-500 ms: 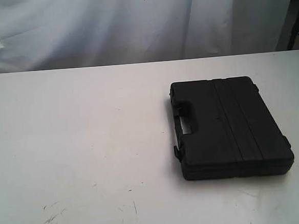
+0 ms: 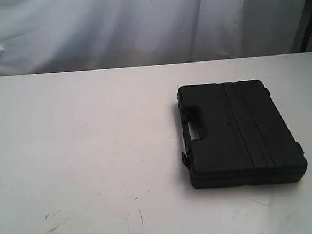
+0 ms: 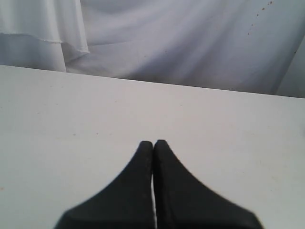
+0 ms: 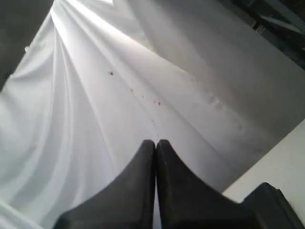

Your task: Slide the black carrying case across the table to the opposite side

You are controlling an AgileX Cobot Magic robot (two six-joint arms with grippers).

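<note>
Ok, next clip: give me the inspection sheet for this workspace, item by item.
Surface: white table, flat, with a few dark scuff marks at the lower left of the exterior view.
Job's things: black carrying case lies flat and closed on the right half, handle side toward the middle; nothing touches it.
Clutter: nothing seen.
Grippers: left gripper shut, empty, over bare table; right gripper shut, empty, aimed at the backdrop. Neither shows in the exterior view.
Cables: nothing seen.
Surroundings: white draped cloth behind the table; dark frame at the far right.
</note>
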